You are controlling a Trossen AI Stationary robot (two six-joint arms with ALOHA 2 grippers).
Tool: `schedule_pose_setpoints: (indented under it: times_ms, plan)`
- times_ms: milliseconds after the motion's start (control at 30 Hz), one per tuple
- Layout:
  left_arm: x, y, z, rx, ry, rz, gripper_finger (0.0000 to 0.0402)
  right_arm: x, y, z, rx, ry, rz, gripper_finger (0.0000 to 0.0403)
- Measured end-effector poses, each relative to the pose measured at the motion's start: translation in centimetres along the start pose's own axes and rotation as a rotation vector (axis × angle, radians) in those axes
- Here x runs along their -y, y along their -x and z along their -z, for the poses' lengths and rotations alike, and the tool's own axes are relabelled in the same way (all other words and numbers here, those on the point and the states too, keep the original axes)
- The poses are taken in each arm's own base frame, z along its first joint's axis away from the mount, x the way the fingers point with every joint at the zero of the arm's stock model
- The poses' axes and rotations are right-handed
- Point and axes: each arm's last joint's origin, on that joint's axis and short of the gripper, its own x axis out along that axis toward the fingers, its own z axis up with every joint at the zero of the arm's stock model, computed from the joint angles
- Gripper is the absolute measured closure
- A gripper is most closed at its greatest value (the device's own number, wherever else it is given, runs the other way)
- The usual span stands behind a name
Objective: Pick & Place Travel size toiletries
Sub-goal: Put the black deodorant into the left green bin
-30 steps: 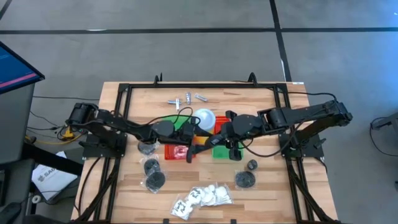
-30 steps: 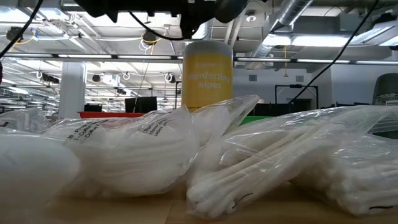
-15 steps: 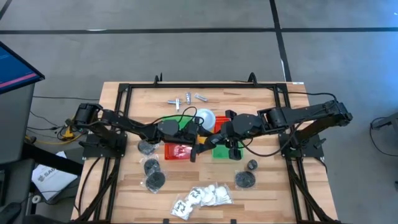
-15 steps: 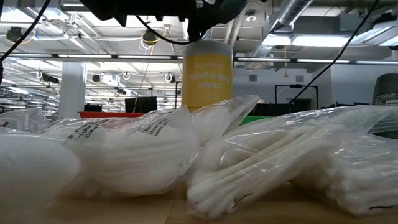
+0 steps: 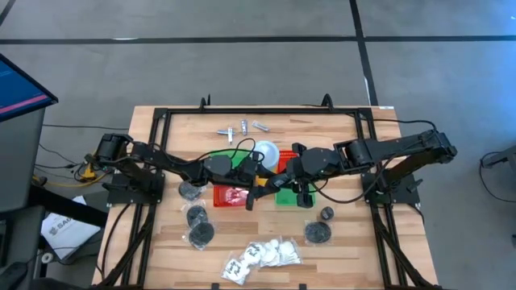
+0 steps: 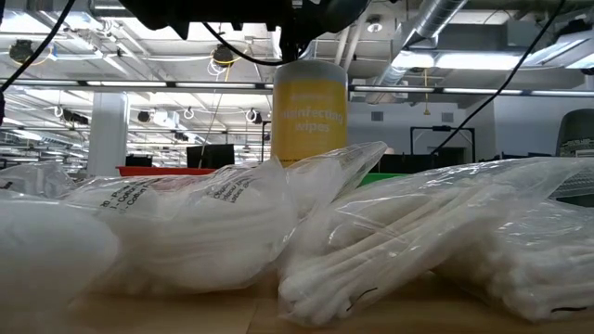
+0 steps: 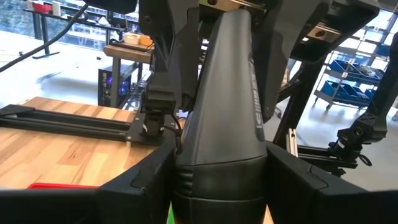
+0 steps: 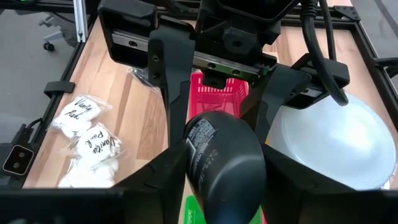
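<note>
Beyond wooden table (image 5: 339, 242): grey floor (image 5: 242, 72), ceiling pipes (image 6: 436, 28).

two dark jointed arms, black cables

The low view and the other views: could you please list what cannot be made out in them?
Low view: the white packets up front hide the table behind them; the top edge cuts off the arms.
High view: the silvery metal pieces are too small to identify; the arms cover part of the red basket.
Wrist views: the dark bottle blocks most of what lies ahead.
</note>
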Motion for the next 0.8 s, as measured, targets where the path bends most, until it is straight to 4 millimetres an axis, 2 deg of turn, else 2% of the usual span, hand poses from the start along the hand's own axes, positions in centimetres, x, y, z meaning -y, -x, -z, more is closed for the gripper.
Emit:
schedule_pose_setpoints:
  times_ms: [433,567,800]
  plan:
    - [0.0,0.9,-0.6,-0.062,-0.012,-0.046,0.0213,0.3,0.9,0.2,-0.013,0.025,0.008,0.0235]
    - [0.3,2.1,-1.4,-0.108,-0.026,-0.101,0.0213,0.4,1.3,0.5,-0.035,0.02,0.011,0.0236]
    - [1.8,5.3,-3.1,-0.198,-0.072,-0.21,0.0213,0.4,1.3,0.9,-0.073,0.021,0.012,0.0241]
